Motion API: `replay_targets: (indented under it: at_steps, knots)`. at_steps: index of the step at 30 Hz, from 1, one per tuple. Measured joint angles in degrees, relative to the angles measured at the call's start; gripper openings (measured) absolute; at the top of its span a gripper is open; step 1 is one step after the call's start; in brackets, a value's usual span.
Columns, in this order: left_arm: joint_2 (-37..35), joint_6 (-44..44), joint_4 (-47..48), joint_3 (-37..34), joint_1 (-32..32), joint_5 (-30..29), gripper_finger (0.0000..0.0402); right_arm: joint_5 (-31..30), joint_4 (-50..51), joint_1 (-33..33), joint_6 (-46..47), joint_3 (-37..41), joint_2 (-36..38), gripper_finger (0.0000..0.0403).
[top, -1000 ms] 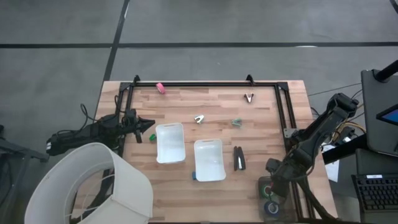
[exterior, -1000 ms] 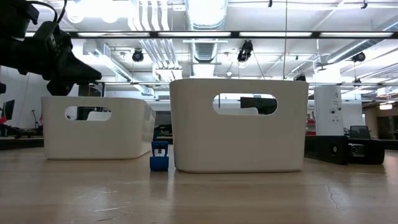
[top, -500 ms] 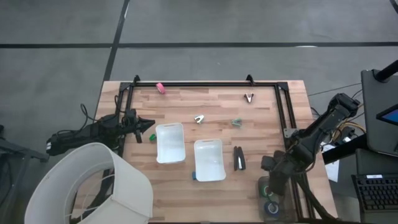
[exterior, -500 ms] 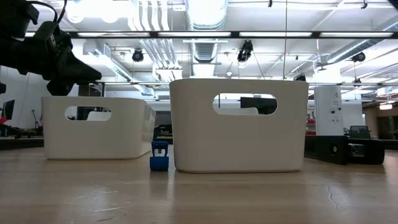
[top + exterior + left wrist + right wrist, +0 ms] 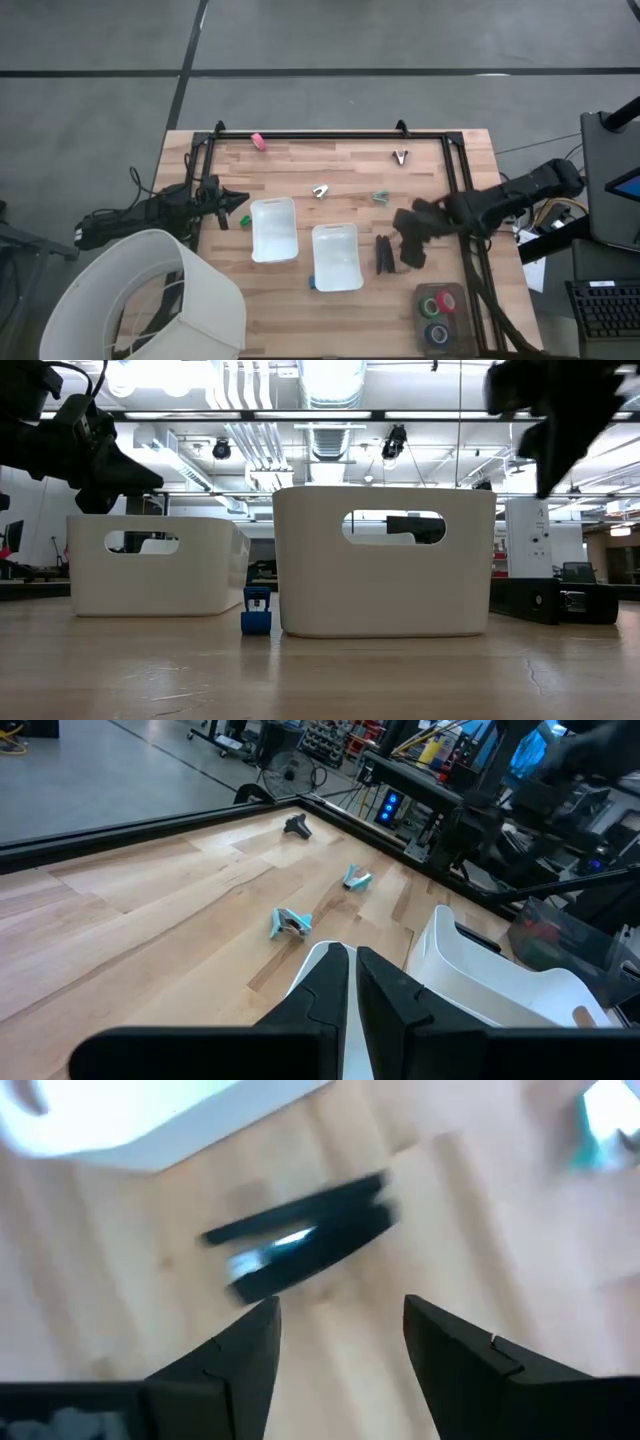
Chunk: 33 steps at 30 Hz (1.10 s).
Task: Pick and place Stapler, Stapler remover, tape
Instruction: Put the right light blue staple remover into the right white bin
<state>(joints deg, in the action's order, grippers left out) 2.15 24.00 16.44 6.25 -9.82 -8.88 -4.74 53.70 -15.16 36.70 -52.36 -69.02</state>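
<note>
Right wrist view: stapler (image 5: 300,1245) flat on wood just past 2 spread-apart, empty fingers (image 5: 235,1355). High view: stapler (image 5: 384,253) beside right white tray (image 5: 336,257), right gripper (image 5: 408,238) just beside, still moving fast above the table. Left gripper (image 5: 352,985) pinched together, waiting at table's left edge.

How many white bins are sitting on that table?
2. One white bin sits near the table's middle, toward the left arm's side; the other white bin stands just beside it, nearer the black stapler. None appears hidden.
</note>
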Motion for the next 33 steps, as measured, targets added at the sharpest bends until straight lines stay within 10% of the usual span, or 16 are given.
replay_targets:
  at_steps: [9,18,33]
  knots:
    - [0.0,0.01,-0.01,0.0,0.01,0.0,0.0028,-10.55,-6.78,17.0,-20.55,0.0,-0.45,0.0203]
    - [-0.01,-0.02,-0.01,0.01,0.0,0.0,0.0028,-3.45,-13.85,29.34,-30.84,0.21,-1.19,0.0203]
    - [0.0,-0.01,-0.02,0.0,0.02,0.0,0.0028,-0.39,-15.95,31.06,-35.73,3.04,-15.25,0.0191]
